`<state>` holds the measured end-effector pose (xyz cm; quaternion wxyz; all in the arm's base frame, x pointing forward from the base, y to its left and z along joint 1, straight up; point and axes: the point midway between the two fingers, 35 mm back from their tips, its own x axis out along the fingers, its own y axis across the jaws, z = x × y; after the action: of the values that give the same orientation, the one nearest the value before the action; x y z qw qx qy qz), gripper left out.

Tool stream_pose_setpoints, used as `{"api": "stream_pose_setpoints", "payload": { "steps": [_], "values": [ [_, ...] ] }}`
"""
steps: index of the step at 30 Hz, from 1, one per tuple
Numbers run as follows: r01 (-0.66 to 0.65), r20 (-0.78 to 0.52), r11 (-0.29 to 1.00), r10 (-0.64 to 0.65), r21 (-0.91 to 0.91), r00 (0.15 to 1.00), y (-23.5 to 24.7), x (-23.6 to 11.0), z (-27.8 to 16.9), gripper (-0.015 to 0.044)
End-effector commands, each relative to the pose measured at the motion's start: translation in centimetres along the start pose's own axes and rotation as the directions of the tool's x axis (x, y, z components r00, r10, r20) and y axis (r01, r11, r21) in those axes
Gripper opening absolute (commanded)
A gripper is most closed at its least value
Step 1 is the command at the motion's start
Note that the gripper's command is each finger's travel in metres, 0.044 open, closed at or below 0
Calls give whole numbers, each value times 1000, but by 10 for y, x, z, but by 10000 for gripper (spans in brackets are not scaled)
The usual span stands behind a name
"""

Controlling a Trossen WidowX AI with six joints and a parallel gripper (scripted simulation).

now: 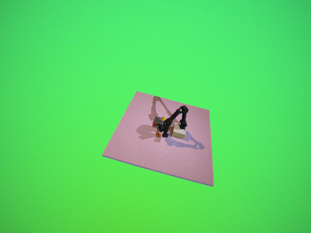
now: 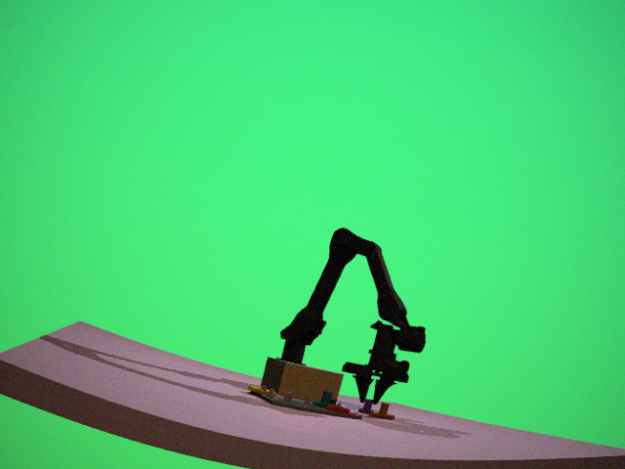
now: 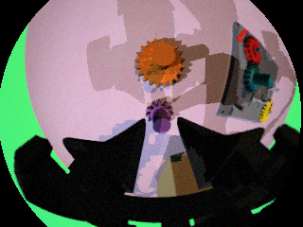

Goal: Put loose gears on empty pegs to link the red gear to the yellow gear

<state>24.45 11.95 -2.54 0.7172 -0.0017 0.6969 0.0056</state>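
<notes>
My gripper [image 2: 369, 402] [image 3: 161, 121] is open, pointing down, its fingertips on either side of the purple gear's knob and seemingly not touching it. The purple gear [image 2: 366, 405] [image 3: 160, 112] stands on the table. The larger orange gear [image 1: 158, 134] [image 2: 382, 414] [image 3: 161, 63] stands beside it. On the grey board [image 1: 156, 120] [image 2: 298, 407] [image 3: 241, 105], the red gear [image 1: 154, 124] [image 2: 337, 408] [image 3: 252, 49] has a teal gear [image 2: 326, 399] [image 3: 251, 78] right beside it. The yellow gear [image 1: 163, 118] [image 2: 259, 389] [image 3: 266, 112] is at the board's other end; bare pegs stand between teal and yellow.
A beige block [image 1: 178, 134] [image 2: 312, 382] [image 3: 186, 176] stands near the board and the arm's base. The arm [image 1: 173, 116] [image 2: 329, 282] arches high over to the loose gears. The pink table [image 1: 140, 150] [image 2: 176, 408] extends around them.
</notes>
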Motion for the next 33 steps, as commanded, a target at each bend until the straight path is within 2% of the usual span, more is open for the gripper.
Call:
{"api": "stream_pose_setpoints", "payload": {
  "steps": [1,2,9,10,33],
  "values": [
    [-3,-1,1000,3,7,1000,0,0,0,99],
    [-3,-1,1000,3,7,1000,0,0,0,72],
    [-3,-1,1000,3,7,1000,0,0,0,26],
    [-3,-1,1000,3,7,1000,0,0,0,0],
    [-4,0,1000,4,0,1000,4,-60,10,0]
  ]
}}
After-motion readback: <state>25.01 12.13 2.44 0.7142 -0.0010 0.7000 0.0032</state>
